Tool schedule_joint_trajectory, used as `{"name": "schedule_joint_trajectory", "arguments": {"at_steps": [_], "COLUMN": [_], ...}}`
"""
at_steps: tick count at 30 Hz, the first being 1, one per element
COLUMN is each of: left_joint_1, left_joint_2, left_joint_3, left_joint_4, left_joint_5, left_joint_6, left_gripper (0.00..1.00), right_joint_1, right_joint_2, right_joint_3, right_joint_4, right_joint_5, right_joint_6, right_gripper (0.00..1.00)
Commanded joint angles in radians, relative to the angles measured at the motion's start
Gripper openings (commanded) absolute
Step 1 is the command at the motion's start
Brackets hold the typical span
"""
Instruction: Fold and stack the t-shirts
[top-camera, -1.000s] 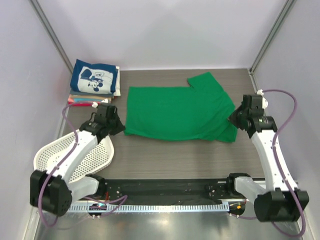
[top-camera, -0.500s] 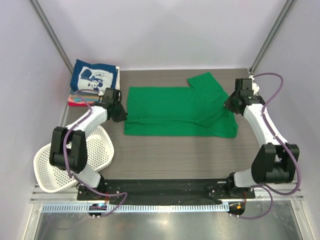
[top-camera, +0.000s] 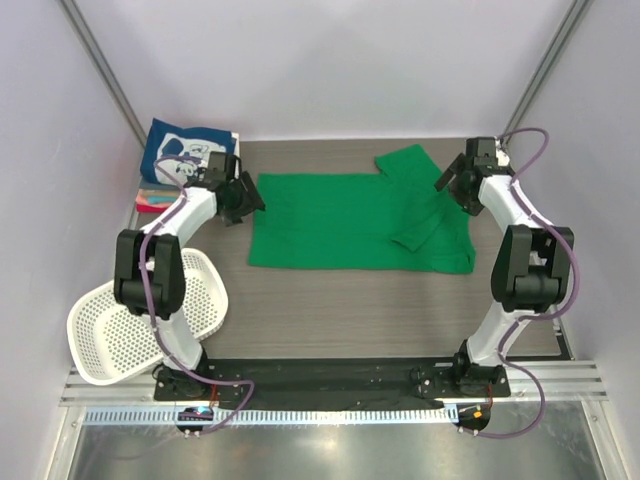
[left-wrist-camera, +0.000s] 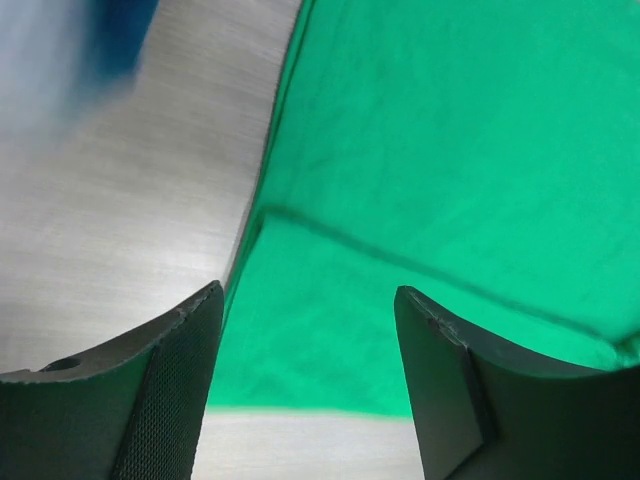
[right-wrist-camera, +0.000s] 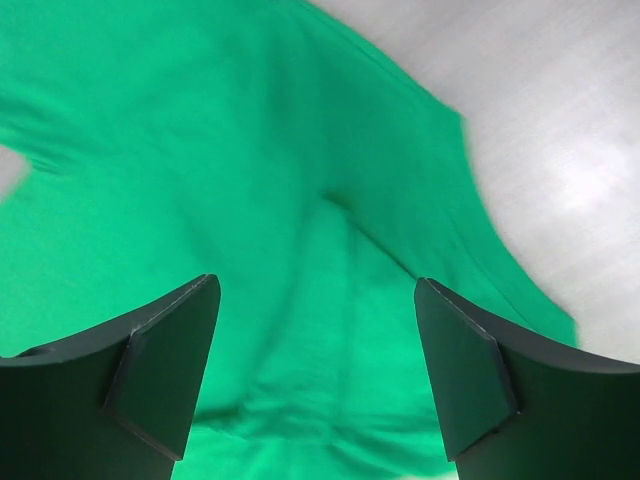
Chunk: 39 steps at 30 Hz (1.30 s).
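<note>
A bright green t-shirt (top-camera: 345, 220) lies spread flat in the middle of the table, with a small flap (top-camera: 420, 230) turned over onto its right part. My left gripper (top-camera: 246, 196) hovers open at the shirt's left edge, and the green cloth (left-wrist-camera: 450, 150) shows between and beyond its fingers (left-wrist-camera: 190, 340). My right gripper (top-camera: 447, 184) stands open over the shirt's right shoulder, above rumpled green cloth (right-wrist-camera: 200, 120), holding nothing. A stack of folded t-shirts sits at the back left, with the navy one with white print (top-camera: 186, 156) on top.
A white perforated basket (top-camera: 135, 320) lies at the front left, beside the left arm's base. The stack of shirts stands just left of my left gripper. Light walls close in the table on the left, back and right.
Both grippers have moved from the shirt's near corners toward the far side and have opened, letting go of the cloth. A flap now lies folded on the shirt's right part.
</note>
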Motion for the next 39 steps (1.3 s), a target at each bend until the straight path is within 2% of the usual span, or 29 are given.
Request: {"name": "schedule_joint_trajectory", "arguments": {"at_steps": [1,3,6,11,15,22,25,28,30,31,32,33,34,35,36,39], "left_joint_1": [0.002,-0.004,-0.040,-0.054,-0.054,-0.054,-0.056,-0.054,-0.054,-0.056,-0.056,-0.056,-0.054,-0.054,-0.056,-0.054], "left_joint_2": [-0.149,-0.227,-0.307,-0.353,-0.321,-0.266,-0.247,-0.218,-0.195,-0.187,-0.183,-0.177,-0.178,-0.181,-0.189,-0.275], "left_joint_3": [-0.064,-0.174,-0.315,-0.468,-0.534,-0.555,-0.571,-0.569,-0.563,-0.557,-0.551,-0.537,-0.526,-0.516,-0.506,-0.474], "left_joint_4": [-0.029,0.006,0.058,0.161,0.231,0.294,0.322,0.339,0.347,0.350,0.350,0.351,0.351,0.345,0.336,0.310], "left_joint_5": [0.014,0.024,0.035,0.040,0.044,0.037,0.029,0.020,0.020,0.021,0.028,0.029,0.029,0.026,0.020,-0.010], "left_joint_6": [0.010,-0.005,-0.039,-0.090,-0.122,-0.139,-0.156,-0.166,-0.169,-0.169,-0.168,-0.166,-0.162,-0.162,-0.165,-0.189], "left_gripper": [0.71,0.71,0.69,0.68,0.67,0.64,0.62,0.56,0.42,0.36,0.19,0.12,0.05,0.00,0.00,0.00], "right_joint_1": [-0.017,-0.027,-0.031,-0.042,-0.062,-0.174,-0.185,-0.188,-0.194,-0.194,-0.197,-0.197,-0.197,-0.197,-0.200,-0.201], "right_joint_2": [-0.158,-0.239,-0.445,-0.593,-0.577,-0.454,-0.403,-0.379,-0.364,-0.360,-0.354,-0.351,-0.347,-0.347,-0.350,-0.406], "right_joint_3": [-0.131,-0.287,-0.489,-0.683,-0.720,-0.758,-0.763,-0.778,-0.795,-0.798,-0.797,-0.794,-0.788,-0.777,-0.745,-0.627], "right_joint_4": [0.015,0.054,0.104,0.131,0.153,0.249,0.277,0.303,0.321,0.338,0.344,0.349,0.354,0.354,0.351,0.312], "right_joint_5": [-0.010,-0.050,-0.065,-0.073,-0.076,-0.176,-0.194,-0.187,-0.187,-0.190,-0.191,-0.196,-0.200,-0.205,-0.210,-0.234], "right_joint_6": [0.012,0.042,0.086,0.111,0.102,0.085,0.089,0.089,0.097,0.097,0.098,0.098,0.100,0.100,0.106,0.105], "right_gripper": [0.85,0.84,0.82,0.76,0.70,0.56,0.54,0.52,0.47,0.35,0.28,0.21,0.09,0.05,0.01,0.01]}}
